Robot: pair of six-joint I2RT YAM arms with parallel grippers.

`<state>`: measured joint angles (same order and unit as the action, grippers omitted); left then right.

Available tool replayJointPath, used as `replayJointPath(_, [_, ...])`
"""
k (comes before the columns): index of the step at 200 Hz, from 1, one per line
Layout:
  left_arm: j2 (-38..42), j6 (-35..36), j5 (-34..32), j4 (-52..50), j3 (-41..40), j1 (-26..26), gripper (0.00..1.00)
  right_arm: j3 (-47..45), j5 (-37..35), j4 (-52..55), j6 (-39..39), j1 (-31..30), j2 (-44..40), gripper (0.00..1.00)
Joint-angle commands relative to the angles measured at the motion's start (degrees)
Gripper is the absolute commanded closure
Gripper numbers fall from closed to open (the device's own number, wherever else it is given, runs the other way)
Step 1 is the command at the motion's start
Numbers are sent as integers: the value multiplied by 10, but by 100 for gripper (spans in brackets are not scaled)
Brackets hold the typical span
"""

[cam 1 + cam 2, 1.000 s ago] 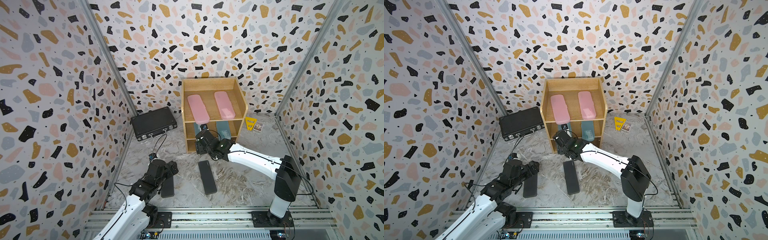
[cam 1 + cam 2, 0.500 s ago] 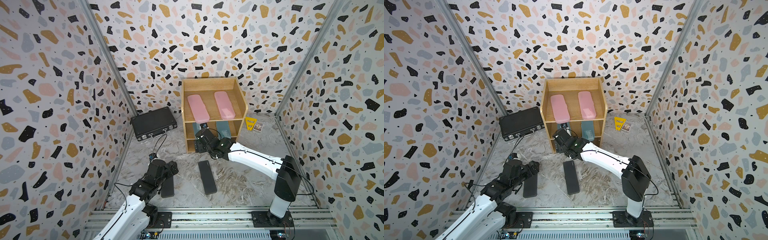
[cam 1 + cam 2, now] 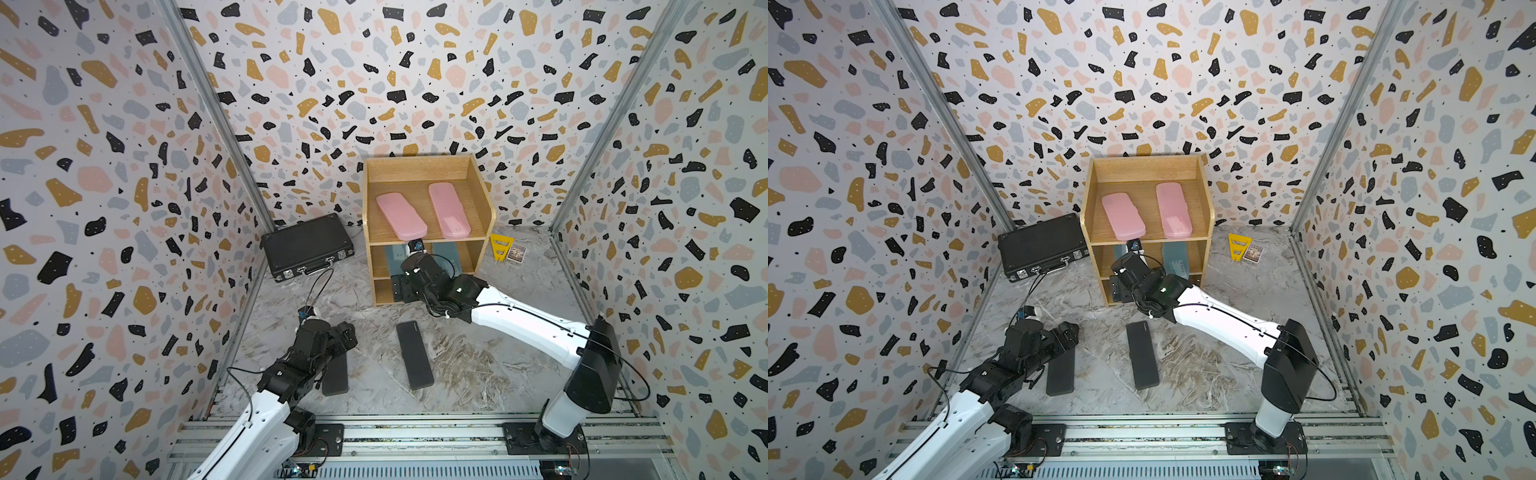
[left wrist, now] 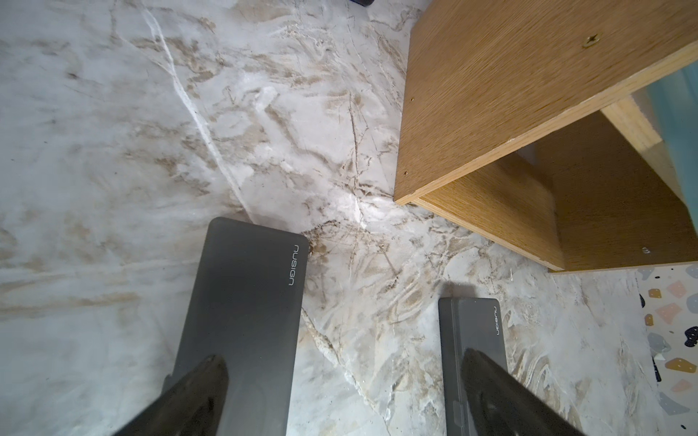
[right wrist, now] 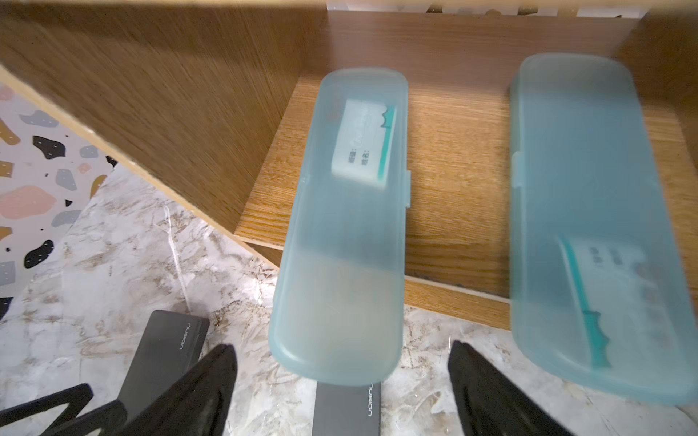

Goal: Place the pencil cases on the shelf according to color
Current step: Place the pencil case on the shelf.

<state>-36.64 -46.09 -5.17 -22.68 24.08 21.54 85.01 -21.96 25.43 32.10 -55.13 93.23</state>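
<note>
Teal cases (image 5: pixel 340 226) lie paired on the shelf (image 5: pixel 453 151) middle tier, grouped by colour. The right gripper (image 5: pixel 342 349) stands open near them, and the left gripper (image 4: pixel 343 368) open above unsorted black cases (image 4: pixel 241 302).

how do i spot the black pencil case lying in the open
Find the wooden shelf at the back wall. On the floor before it lies a black pencil case. Unlike the other black case, no arm covers it.

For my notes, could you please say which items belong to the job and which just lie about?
Job: pink rounded cases, translucent teal cases, matte black cases, light wooden shelf.
Stray: black latched briefcase, yellow triangular piece, small printed card.
</note>
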Motion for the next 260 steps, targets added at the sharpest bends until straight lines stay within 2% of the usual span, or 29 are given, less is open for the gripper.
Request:
replayJointPath(1, [7, 4, 1, 5, -3, -3, 0, -23, 6, -4, 8, 1, -30, 7])
replayJointPath(30, [12, 4, -1, 1, -5, -3, 0, -44, 10, -12, 9, 1, -35, 7])
replayJointPath(75, [17, 1, -3, -1, -5, -3, 0, -26, 19, -24, -3, 1, -4, 9])
replayJointPath(140, [12, 11, -9, 0, -7, -3, 0, 94, 46, 19, -27, 11, 90, 14])
replayJointPath(181, [0, 14, 4, 13, -9, -3, 0, 135, 77, 71, -14, 21, 104, 18])
replayJointPath(231, [-8, 21, 13, 14, -8, -4, 0, 71, 103, 84, 8, 21, 62, 10])
replayJointPath(260, [-4, 22, 17, 11, -10, -3, 0, 62, 140, 100, 19, 21, 54, 9])
